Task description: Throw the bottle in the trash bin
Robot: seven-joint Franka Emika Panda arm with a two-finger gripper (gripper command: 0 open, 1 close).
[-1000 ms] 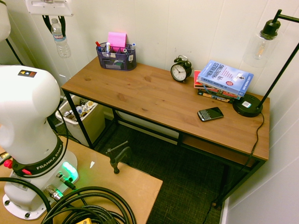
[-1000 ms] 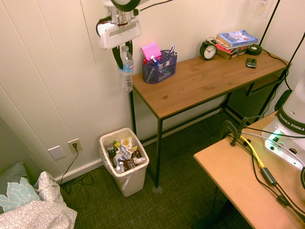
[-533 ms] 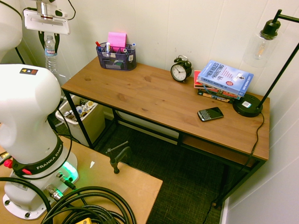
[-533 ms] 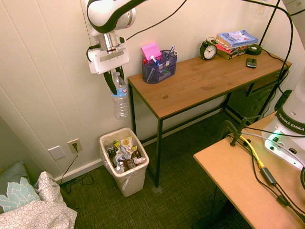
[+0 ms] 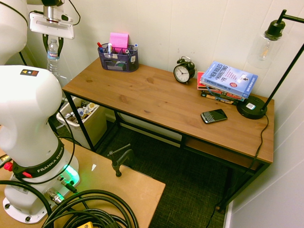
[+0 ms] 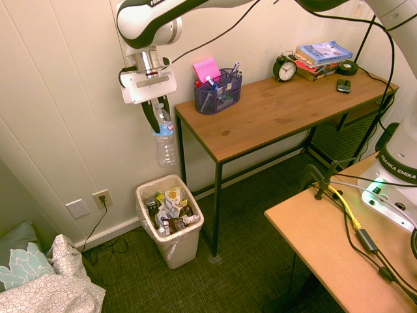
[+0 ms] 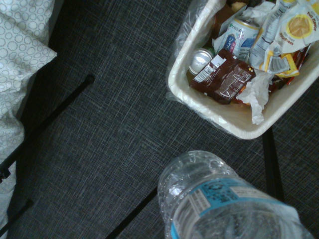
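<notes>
Arm [image 6: 151,32] has come down a bit w/ the bottle [image 6: 165,147] since a sec ago, & both have shifted away from the desk's [image 6: 280,117] near end toward the wall side.

Desk's the biggest thing here: brown wood top, black metal frame, along the wall. Next, the tan worktable [image 6: 326,241], w/ a dark clamp [image 5: 122,160] on its edge. Arm reaches across to the bin side. Patterned bedding [image 6: 62,287] lies on the far side of the bin from the desk.

Bin [image 6: 179,251], cream-white & rectangular, stands on the floor by the desk leg, w/ a clear liner over its rim. Mixed rubbish inside: a brown wrapper [image 7: 224,77], a can [image 7: 239,37], yellow-&-white packaging [image 7: 299,27], etc.

Lamp [image 5: 251,108] stands at the desk's other end, glass shade up top. Books [image 5: 228,80] are stacked beside it; purple organiser [image 5: 118,61] holds pens & pink notes [image 5: 118,40] at the bin end; clock [image 5: 184,72] sits btwn organiser & books.

Gripper [image 6: 162,122]: jaws clamped on the bottle's upper part. Bottle hangs roughly upright, cap up, higher than the bin rim, not touching it.

Phone [image 5: 213,116] lies near the desk's front edge.
</notes>
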